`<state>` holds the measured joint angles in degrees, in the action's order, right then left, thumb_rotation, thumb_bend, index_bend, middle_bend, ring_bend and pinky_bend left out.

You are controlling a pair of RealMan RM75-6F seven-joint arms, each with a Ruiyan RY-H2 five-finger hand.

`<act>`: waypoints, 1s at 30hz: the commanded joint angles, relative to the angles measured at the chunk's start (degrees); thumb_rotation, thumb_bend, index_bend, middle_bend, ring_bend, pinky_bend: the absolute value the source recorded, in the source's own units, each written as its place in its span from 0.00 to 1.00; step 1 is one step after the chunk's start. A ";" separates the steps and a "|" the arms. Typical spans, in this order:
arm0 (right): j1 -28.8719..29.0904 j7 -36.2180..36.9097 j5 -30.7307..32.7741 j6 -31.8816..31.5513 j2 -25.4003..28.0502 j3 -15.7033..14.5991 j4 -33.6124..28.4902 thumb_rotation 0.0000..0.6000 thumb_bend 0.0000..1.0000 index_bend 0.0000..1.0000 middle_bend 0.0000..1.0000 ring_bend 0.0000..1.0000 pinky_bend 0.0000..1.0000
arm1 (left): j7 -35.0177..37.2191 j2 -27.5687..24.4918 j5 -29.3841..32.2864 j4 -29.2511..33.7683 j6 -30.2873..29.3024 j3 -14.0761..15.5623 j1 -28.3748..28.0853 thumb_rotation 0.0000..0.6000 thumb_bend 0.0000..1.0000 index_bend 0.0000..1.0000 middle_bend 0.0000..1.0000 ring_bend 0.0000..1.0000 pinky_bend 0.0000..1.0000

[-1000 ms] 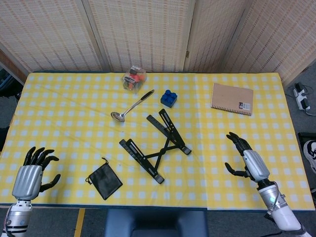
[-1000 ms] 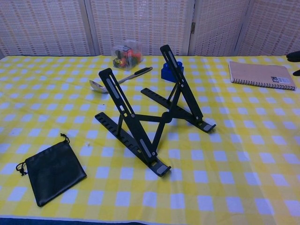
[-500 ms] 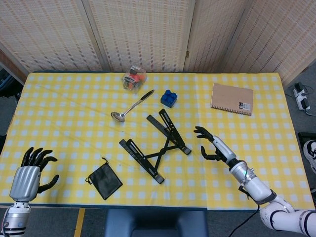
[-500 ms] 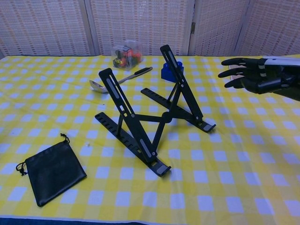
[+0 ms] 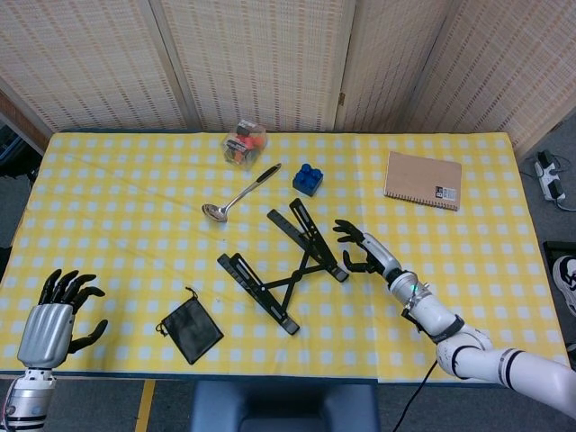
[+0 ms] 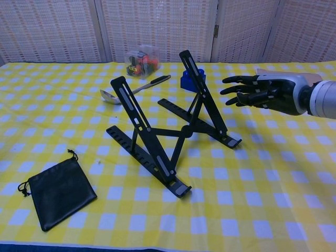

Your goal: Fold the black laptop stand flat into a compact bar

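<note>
The black laptop stand [image 5: 283, 261] [image 6: 168, 123] stands unfolded in the middle of the yellow checked table, its two arms raised and joined by a cross brace. My right hand [image 5: 362, 249] [image 6: 257, 93] hovers just to the right of the stand's right arm, fingers spread and pointing toward it, touching nothing. My left hand [image 5: 58, 310] hovers over the near left corner of the table, fingers apart and empty; only the head view shows it.
A black drawstring pouch [image 5: 191, 329] [image 6: 59, 192] lies near the front left of the stand. Behind the stand are a metal spoon [image 5: 238, 193], a blue block [image 5: 307, 178] and a clear box of small items [image 5: 244, 142]. A brown notebook [image 5: 423, 180] lies at the back right.
My right hand has swept left from the near right of the table to just beside the stand's right arm. The left hand and the stand have stayed put.
</note>
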<state>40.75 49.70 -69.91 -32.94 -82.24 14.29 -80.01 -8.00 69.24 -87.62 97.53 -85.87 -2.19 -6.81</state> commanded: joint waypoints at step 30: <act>-4.06 13.13 -17.51 -4.19 1.09 -7.38 -8.34 1.00 0.72 0.00 0.11 0.12 0.00 | 0.49 0.27 -0.78 -0.77 0.85 0.04 -0.68 1.00 0.30 0.43 0.26 0.15 0.00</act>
<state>37.12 61.59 -85.73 -35.79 -81.82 8.24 -87.07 -7.51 69.51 -88.39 96.76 -85.02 -2.15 -7.48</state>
